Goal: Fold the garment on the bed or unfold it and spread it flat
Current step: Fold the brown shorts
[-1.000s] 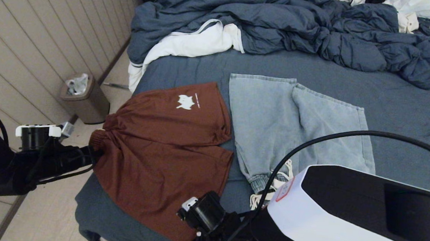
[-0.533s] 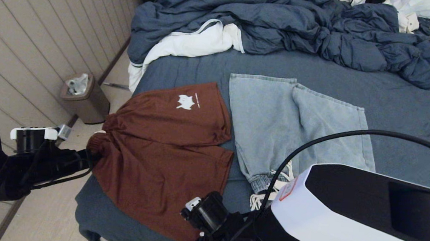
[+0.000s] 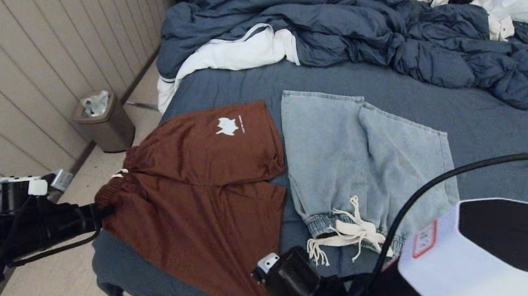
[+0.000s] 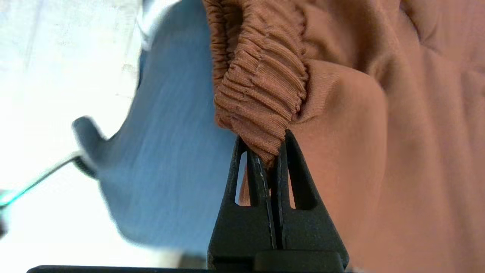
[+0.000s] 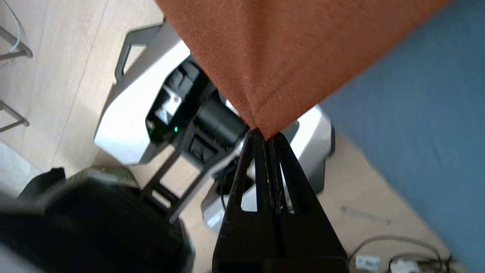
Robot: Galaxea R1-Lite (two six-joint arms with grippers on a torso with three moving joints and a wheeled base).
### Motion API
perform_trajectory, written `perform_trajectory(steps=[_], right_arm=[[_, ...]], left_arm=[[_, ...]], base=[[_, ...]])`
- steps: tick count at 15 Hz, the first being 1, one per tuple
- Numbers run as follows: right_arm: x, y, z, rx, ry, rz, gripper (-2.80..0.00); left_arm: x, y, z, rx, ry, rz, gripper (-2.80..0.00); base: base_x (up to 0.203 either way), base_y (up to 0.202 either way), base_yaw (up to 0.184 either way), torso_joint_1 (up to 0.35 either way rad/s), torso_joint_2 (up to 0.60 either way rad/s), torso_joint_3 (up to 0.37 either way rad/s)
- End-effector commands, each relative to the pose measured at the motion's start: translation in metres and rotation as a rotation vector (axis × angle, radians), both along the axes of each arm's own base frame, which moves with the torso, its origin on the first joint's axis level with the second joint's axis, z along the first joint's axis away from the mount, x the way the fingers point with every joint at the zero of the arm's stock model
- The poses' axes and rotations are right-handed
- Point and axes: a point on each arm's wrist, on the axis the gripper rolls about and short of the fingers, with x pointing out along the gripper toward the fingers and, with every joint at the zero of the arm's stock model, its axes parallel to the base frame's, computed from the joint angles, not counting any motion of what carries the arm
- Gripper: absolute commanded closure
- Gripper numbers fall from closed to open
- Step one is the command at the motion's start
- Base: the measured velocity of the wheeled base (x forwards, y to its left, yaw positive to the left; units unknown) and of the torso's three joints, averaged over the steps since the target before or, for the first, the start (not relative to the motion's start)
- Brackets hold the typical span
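On the bed (image 3: 259, 80), whose slate-blue sheet shows between the clothes, a pair of rust-brown shorts (image 3: 200, 190) lies spread at the near left corner, its waistband toward the left edge and one leg carrying a small white cat logo (image 3: 227, 126) on the far side. The left gripper (image 3: 101, 211) is at the bed's left edge, pinched tight on the elastic waistband (image 4: 261, 91) of the brown shorts; in the left wrist view the two black fingers (image 4: 248, 178) are pressed together with ribbed fabric caught between their tips. The right gripper (image 5: 267, 138) is at the near edge of the bed, closed on the hem corner of the nearer leg, and the right wrist view shows that corner drawn to a point between the closed fingertips, off the edge of the mattress with the floor and the robot's base below it. Just beside the brown shorts, to the right, a pair of light blue denim shorts (image 3: 361, 155) lies flat with its white drawstring (image 3: 351, 233) loose at the near end. A rumpled dark blue duvet (image 3: 369, 34) with white lining (image 3: 233, 53) is heaped across the far side of the bed. On the floor to the left stands a small trash bin (image 3: 105, 123) against the panelled wall.
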Motion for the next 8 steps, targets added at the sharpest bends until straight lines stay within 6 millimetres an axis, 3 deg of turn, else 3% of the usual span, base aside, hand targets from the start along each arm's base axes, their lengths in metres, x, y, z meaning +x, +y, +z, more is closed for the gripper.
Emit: perform_trajectory(steps=[1,8], right_arm=[[-0.012,-0.014,0.017,0.027,-0.015,-0.003,0.0],[-0.056,-0.04,0.04,0.057,-0.011,0.034,0.0]], left_arm=[[-0.017,0.001,-0.002,0.014,0.009,0.0,0.0],[-0.067,-0.004,-0.017,0.058,0.014,-0.04,0.0]], base=[[0.0,0.0,0.0,0.0,0.0,0.0],[0.0,0.0,0.0,0.0,0.0,0.0]])
